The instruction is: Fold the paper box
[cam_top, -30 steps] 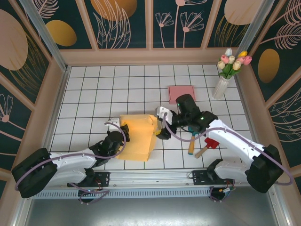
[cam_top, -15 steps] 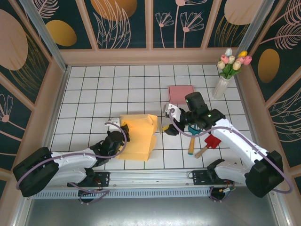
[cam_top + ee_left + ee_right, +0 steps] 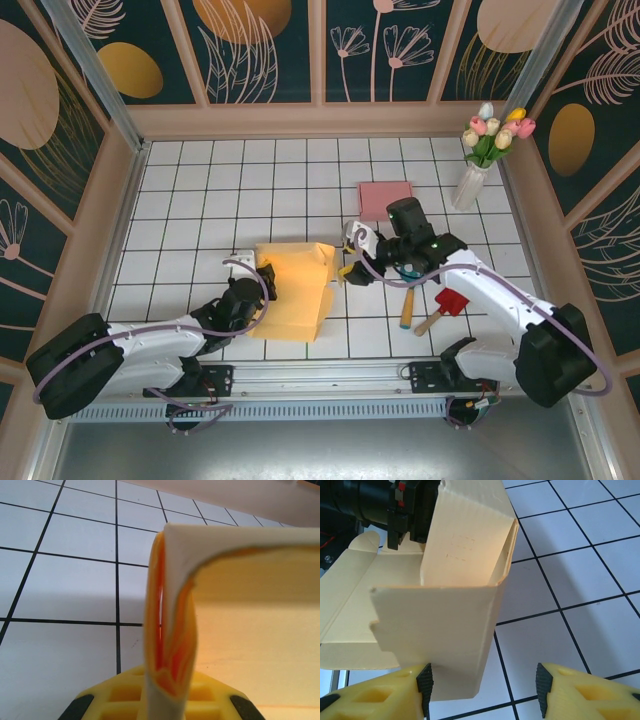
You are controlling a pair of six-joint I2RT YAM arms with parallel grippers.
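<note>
Right tool (image 3: 346,270) back at paper box (image 3: 290,300) | left tool (image 3: 160,702) clamped, flap-hidden

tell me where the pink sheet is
In the top view the pink sheet lies flat on the tiled table, right of centre toward the far side, left of the tulip vase and beyond the yellow paper box.

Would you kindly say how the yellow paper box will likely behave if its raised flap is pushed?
Probably floppy: the paper box is thin sheet, curling where the left gripper pinches it. Likely light, so it may slide unless that pinch holds. The flap should hinge at its crease.
</note>
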